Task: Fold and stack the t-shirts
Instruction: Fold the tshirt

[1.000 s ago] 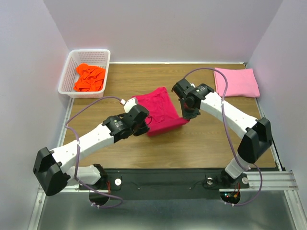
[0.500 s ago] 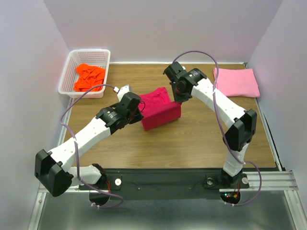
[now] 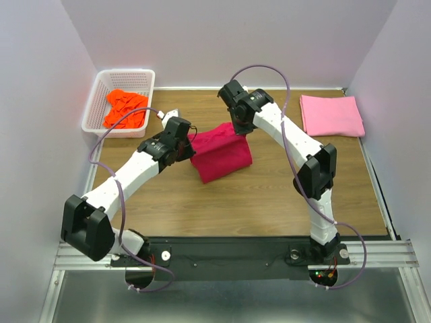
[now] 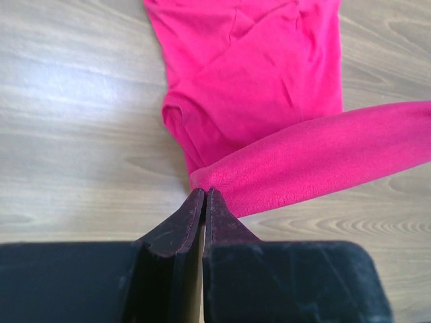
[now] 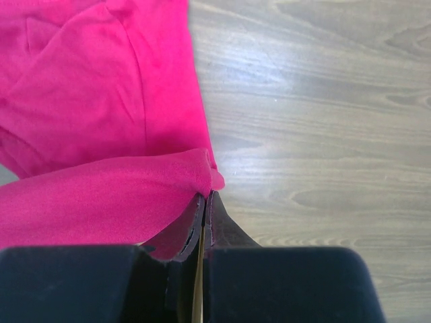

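Observation:
The crimson-red t-shirt (image 3: pixel 221 153) lies mid-table, its near edge lifted and carried toward the back as a fold. My left gripper (image 3: pixel 190 141) is shut on the fold's left corner; in the left wrist view the gripper (image 4: pixel 205 191) pinches the red t-shirt (image 4: pixel 269 101). My right gripper (image 3: pixel 240 132) is shut on the right corner; in the right wrist view the gripper (image 5: pixel 205 194) pinches the red t-shirt (image 5: pixel 101 134). The light pink t-shirt (image 3: pixel 331 115) lies folded at back right. The bright orange t-shirt (image 3: pixel 125 109) is crumpled in the basket.
A white lattice basket (image 3: pixel 99 94) stands at the back left corner. White walls close the table on the left, back and right. Bare wood (image 3: pixel 269 195) shows in front of the red shirt.
Both grippers have carried the red shirt's near edge up and toward the back, folding it over. The shirt's footprint has become shorter. The pink and orange shirts have not moved.

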Motion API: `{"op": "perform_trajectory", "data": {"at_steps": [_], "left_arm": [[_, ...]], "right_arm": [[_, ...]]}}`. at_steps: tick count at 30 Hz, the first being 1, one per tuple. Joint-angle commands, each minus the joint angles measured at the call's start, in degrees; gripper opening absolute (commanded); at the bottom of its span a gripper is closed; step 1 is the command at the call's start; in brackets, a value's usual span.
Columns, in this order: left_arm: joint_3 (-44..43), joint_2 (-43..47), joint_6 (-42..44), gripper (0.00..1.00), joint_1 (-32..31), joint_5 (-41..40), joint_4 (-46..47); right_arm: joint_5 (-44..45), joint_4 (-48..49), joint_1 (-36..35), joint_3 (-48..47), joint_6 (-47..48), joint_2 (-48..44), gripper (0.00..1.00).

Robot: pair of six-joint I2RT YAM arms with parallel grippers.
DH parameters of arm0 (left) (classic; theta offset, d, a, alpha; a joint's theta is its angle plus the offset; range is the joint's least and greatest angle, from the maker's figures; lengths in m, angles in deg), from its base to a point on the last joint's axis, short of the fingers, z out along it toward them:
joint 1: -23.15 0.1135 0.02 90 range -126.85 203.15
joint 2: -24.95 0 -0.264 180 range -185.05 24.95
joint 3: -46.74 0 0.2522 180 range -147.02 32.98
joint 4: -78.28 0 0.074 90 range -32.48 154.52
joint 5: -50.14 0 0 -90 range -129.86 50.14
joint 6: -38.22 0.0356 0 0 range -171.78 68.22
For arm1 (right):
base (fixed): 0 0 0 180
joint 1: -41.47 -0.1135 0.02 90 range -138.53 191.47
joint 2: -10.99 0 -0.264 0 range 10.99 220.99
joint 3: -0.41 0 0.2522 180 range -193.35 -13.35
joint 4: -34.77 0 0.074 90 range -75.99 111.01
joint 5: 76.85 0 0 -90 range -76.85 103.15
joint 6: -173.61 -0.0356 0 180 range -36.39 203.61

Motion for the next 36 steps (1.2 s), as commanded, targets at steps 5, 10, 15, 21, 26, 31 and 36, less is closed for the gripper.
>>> {"op": "perform_trajectory", "data": {"at_steps": [5, 10, 15, 21, 26, 31, 36], "left_arm": [[-3.0, -2.4, 6.0, 0.00, 4.0, 1.8, 3.9], [-3.6, -4.5, 7.4, 0.00, 5.6, 2.5, 5.7], [-4.9, -6.2, 8.7, 0.00, 6.6, 2.9, 6.8], [-5.0, -8.0, 9.2, 0.00, 8.4, 3.6, 8.3], [-5.6, -10.0, 10.1, 0.00, 9.1, 4.1, 9.5], [-6.7, -12.7, 11.3, 0.00, 9.8, 4.3, 10.3], [-7.4, -15.3, 11.9, 0.00, 10.5, 4.1, 11.5]], "right_arm": [[5.6, 4.4, 1.4, -2.0, 1.1, 1.2, 0.01], [6.4, 8.1, 1.7, -0.2, 0.5, 1.5, 0.01], [6.6, 11.8, 1.8, -0.1, 1.5, 2.8, 0.01], [6.5, 16.0, 2.1, 1.2, 2.1, 4.3, 0.01], [6.4, 18.3, 2.4, 1.1, 2.4, 6.2, 0.01], [7.2, 21.5, 3.2, 2.5, 2.1, 6.7, 0.01], [7.1, 24.8, 4.2, 4.5, 1.4, 7.0, 0.01]]}}
